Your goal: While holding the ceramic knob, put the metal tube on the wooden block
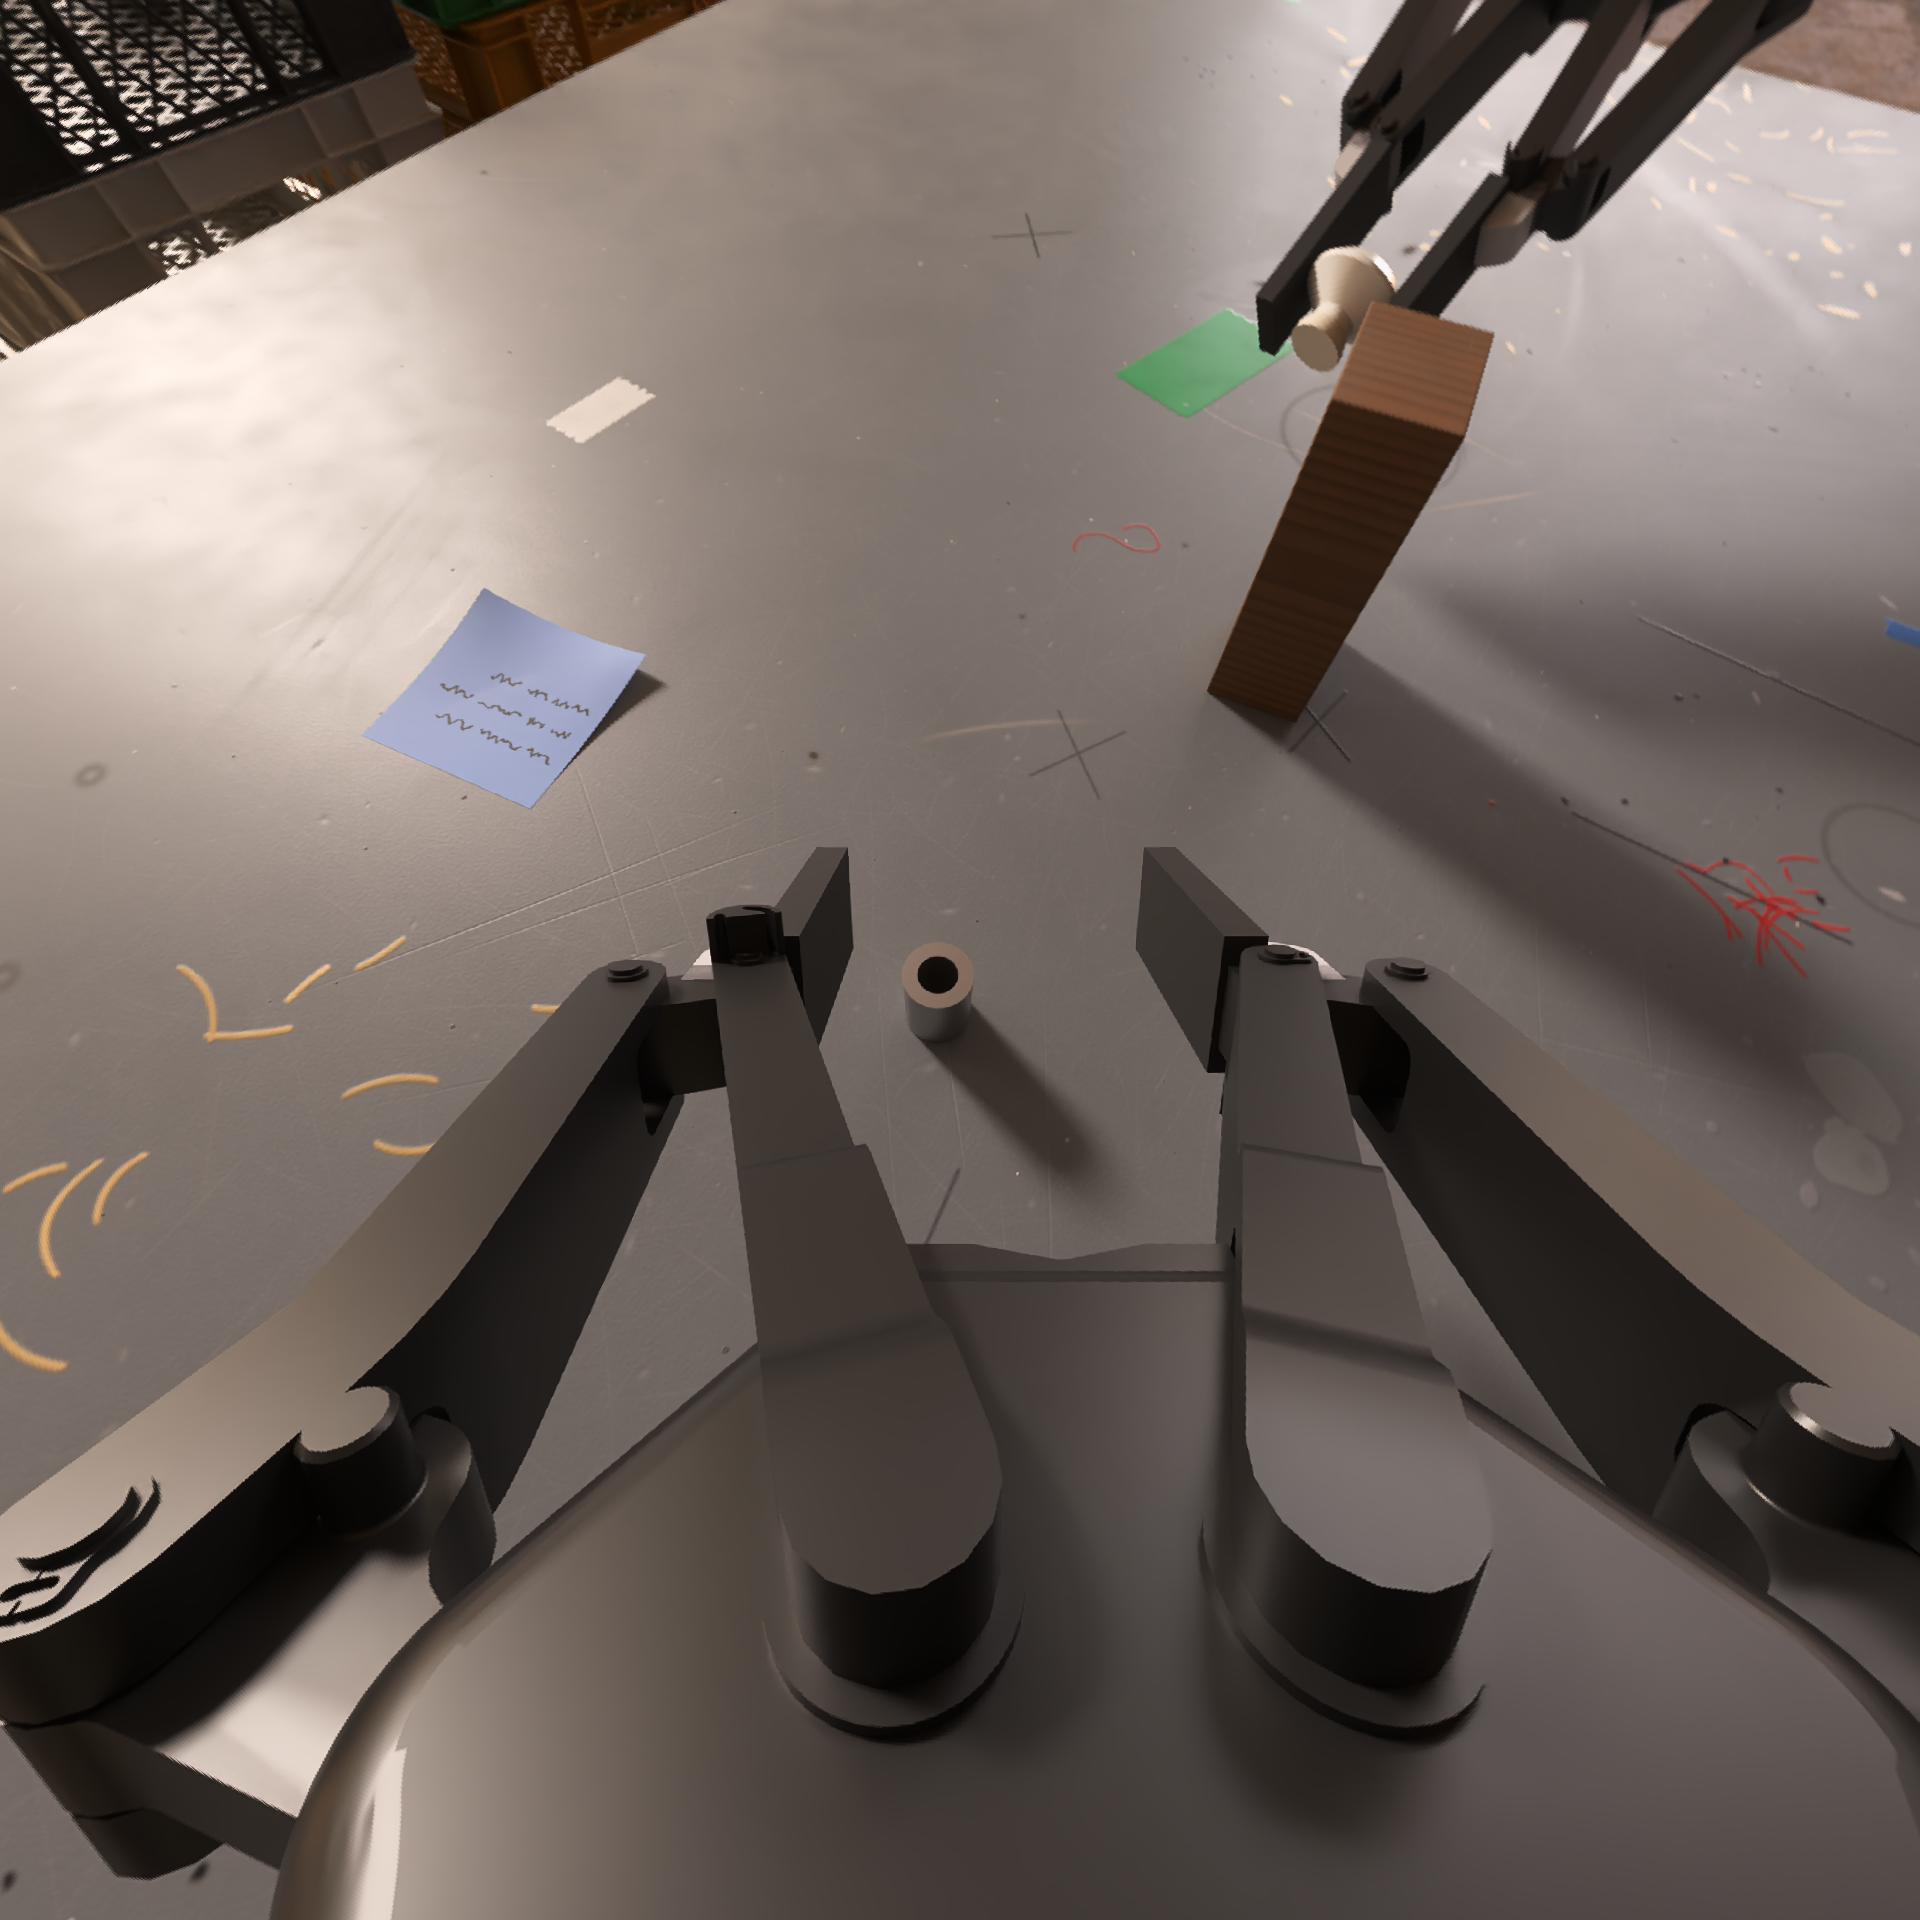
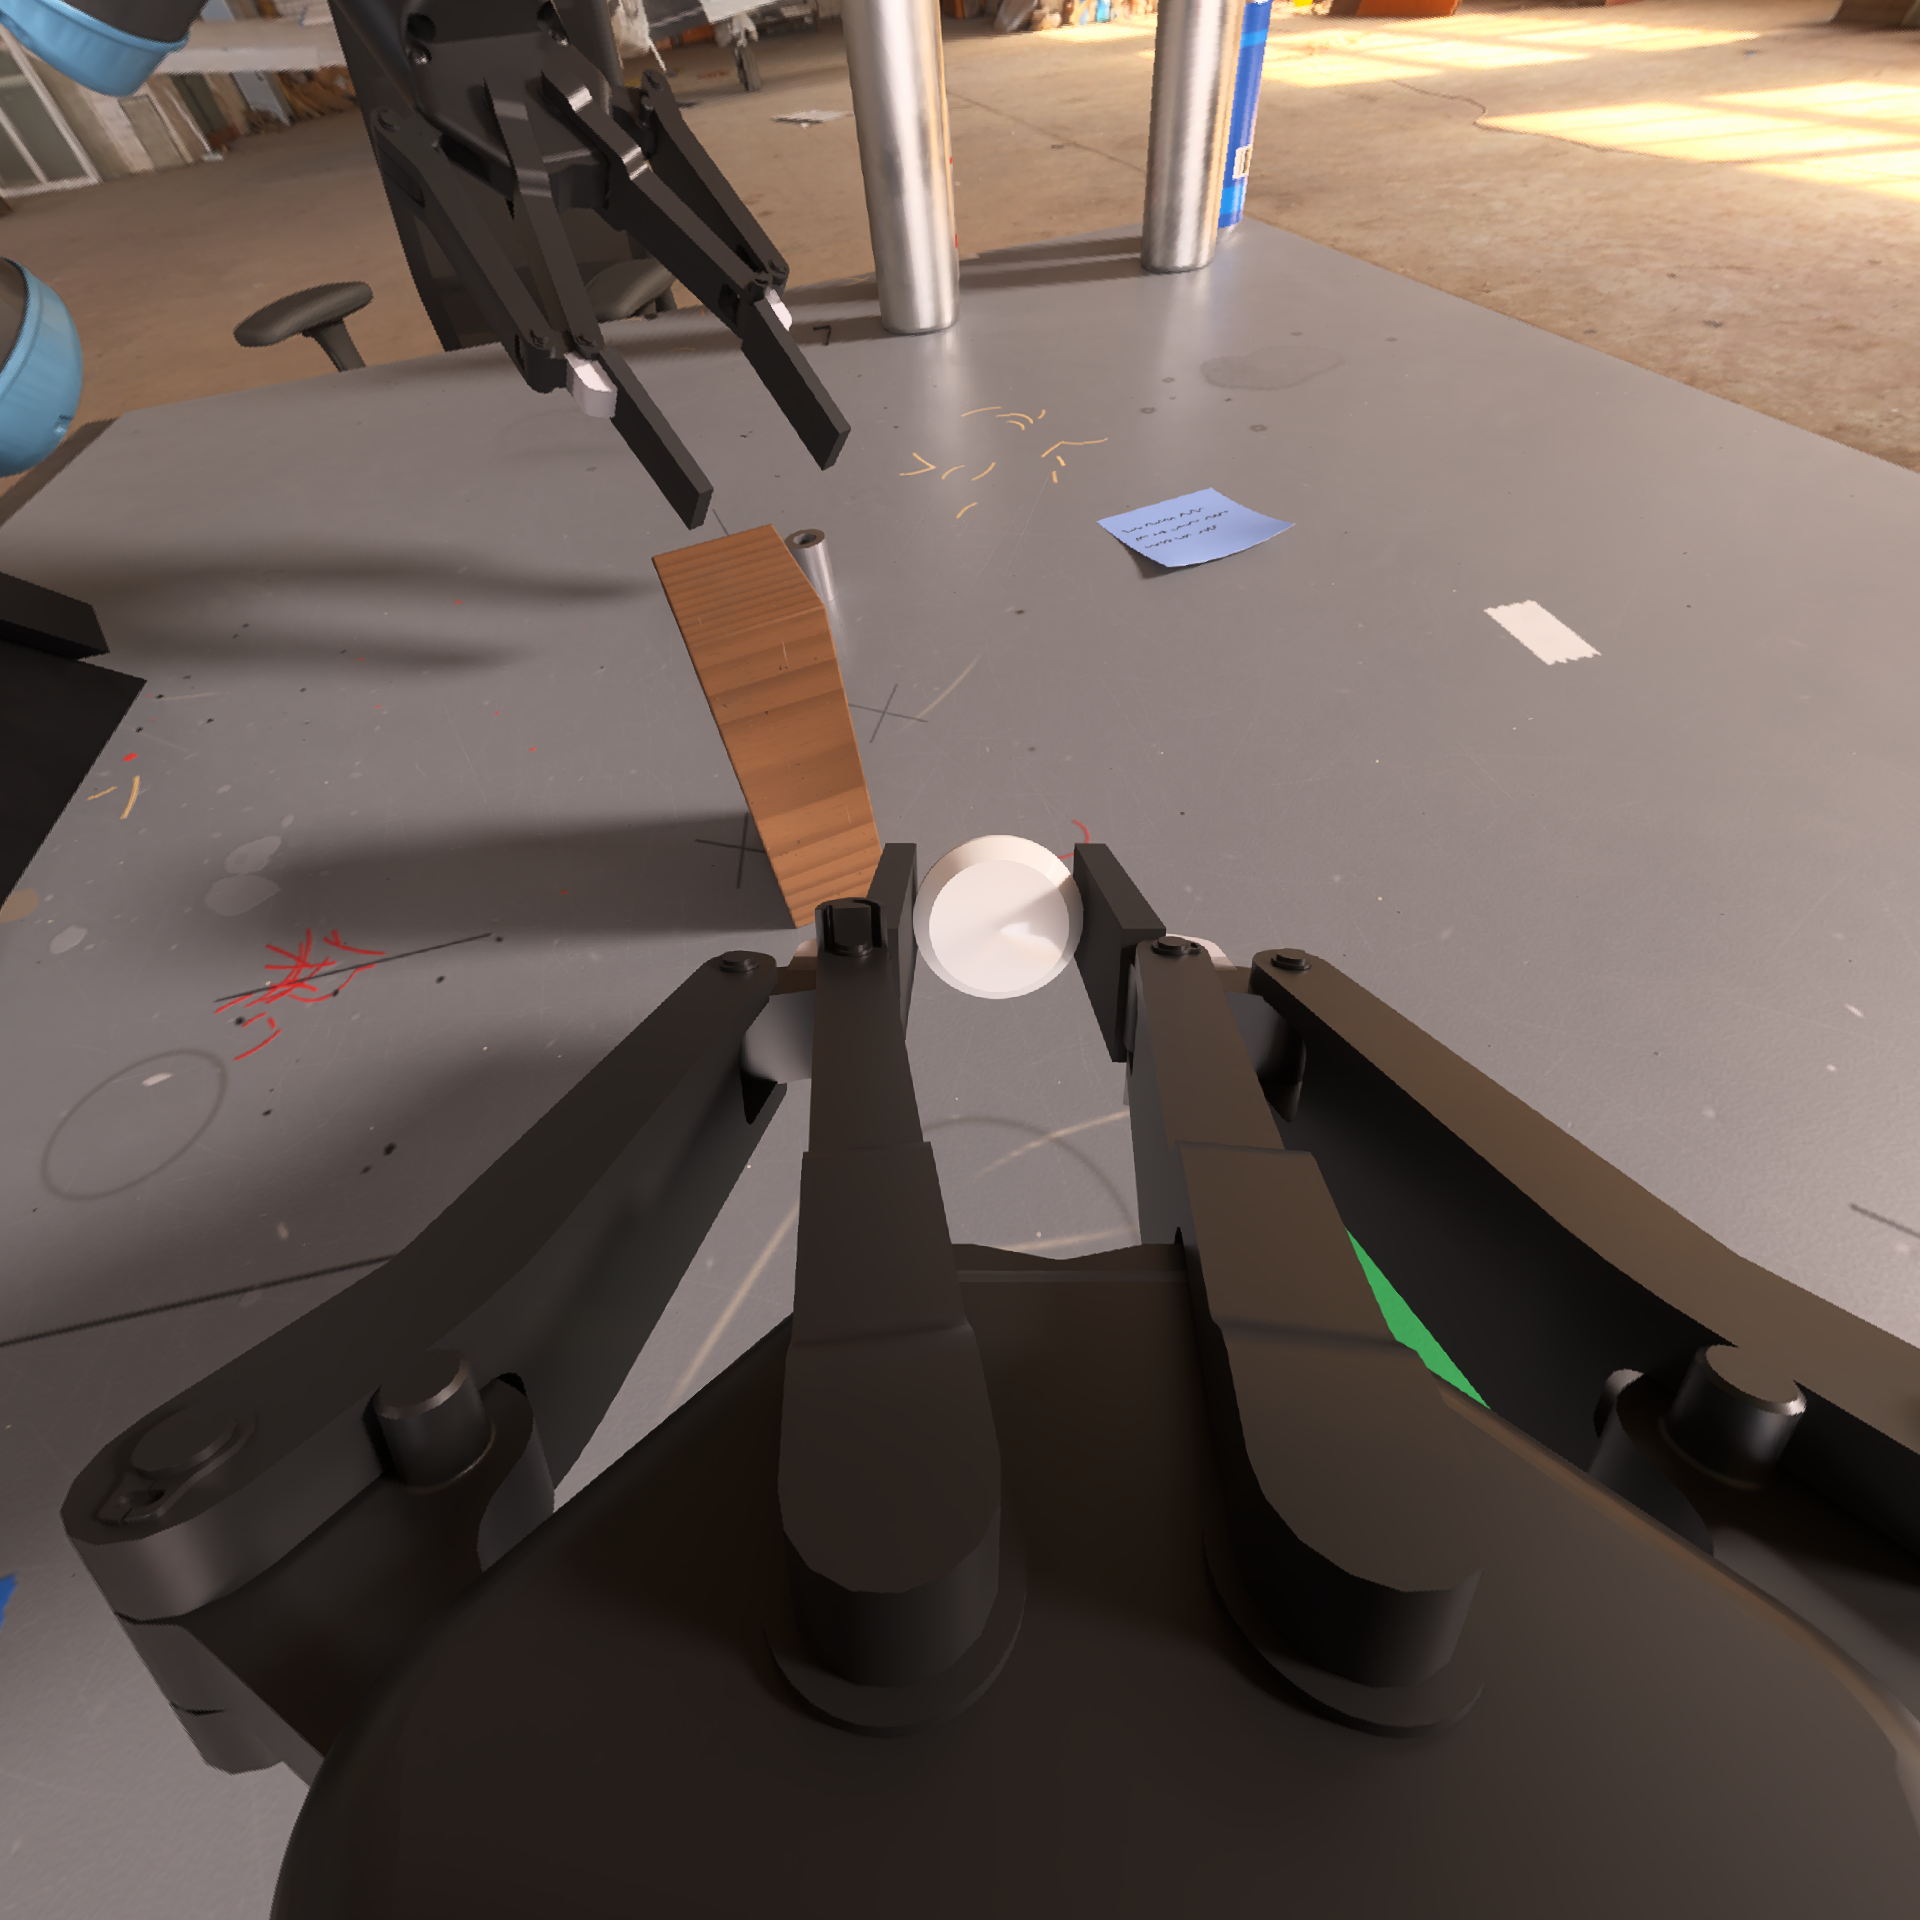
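Observation:
A short metal tube (image 1: 938, 991) stands upright on the grey table (image 1: 727, 499), between and below the open fingers of my left gripper (image 1: 994, 894), which hangs above it without touching. The tube also shows in the right wrist view (image 2: 811, 561), just behind the wooden block (image 2: 781, 717). The tall wooden block (image 1: 1351, 520) stands on end at the upper right. My right gripper (image 2: 995, 883) is shut on the white ceramic knob (image 2: 997, 920) and holds it in the air near the block's top; it also shows in the left wrist view (image 1: 1351, 307) with the knob (image 1: 1340, 301).
A blue paper note (image 1: 506, 694) lies to the left of the tube. A green patch (image 1: 1200, 364) and a white tape strip (image 1: 601, 409) lie farther off. Two metal posts (image 2: 902, 166) stand at the table's far edge. Dark crates (image 1: 156, 104) stand beyond the table corner.

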Available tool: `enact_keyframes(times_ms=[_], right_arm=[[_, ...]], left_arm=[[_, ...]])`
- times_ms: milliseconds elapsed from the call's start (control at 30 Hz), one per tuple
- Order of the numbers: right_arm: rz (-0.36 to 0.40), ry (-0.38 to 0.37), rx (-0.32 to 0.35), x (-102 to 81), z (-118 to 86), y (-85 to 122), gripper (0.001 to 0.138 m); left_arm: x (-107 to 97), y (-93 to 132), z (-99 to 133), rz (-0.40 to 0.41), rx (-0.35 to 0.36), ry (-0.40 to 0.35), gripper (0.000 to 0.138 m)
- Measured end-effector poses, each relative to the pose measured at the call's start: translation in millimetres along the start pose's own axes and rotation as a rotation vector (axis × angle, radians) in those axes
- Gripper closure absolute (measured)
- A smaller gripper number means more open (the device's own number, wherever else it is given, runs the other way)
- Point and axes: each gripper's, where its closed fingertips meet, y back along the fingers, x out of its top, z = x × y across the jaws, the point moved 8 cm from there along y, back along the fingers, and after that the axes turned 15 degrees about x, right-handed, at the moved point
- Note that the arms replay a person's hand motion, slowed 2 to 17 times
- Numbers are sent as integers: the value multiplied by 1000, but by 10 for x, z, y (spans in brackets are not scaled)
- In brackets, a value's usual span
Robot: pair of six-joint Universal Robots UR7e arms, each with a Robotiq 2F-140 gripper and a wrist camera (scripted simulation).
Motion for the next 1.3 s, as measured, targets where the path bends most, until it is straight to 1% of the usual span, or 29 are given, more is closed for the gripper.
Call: enact_keyframes(times_ms=[200,333,567,733,1000,1300], right_arm=[[-2,-1,7,-5,2,-12,99],[-4,-1,11,-7,1,-20,99],[-7,3,15,-9,-3,-29,99],[-9,6,17,-12,-4,-33,99],[-10,8,21,-15,-2,-39,99],[-7,10,28,-17,-1,-44,99]], left_arm=[[-40,-7,-36,-15,-42,-62,66],[-44,-1,-69,-22,-72,-89,66],[-15,25,-121,-43,-125,-133,67],[26,42,-143,-66,-152,-178,69],[100,38,-137,-127,-177,-283,72],[159,-21,-110,-221,-188,-416,73]])
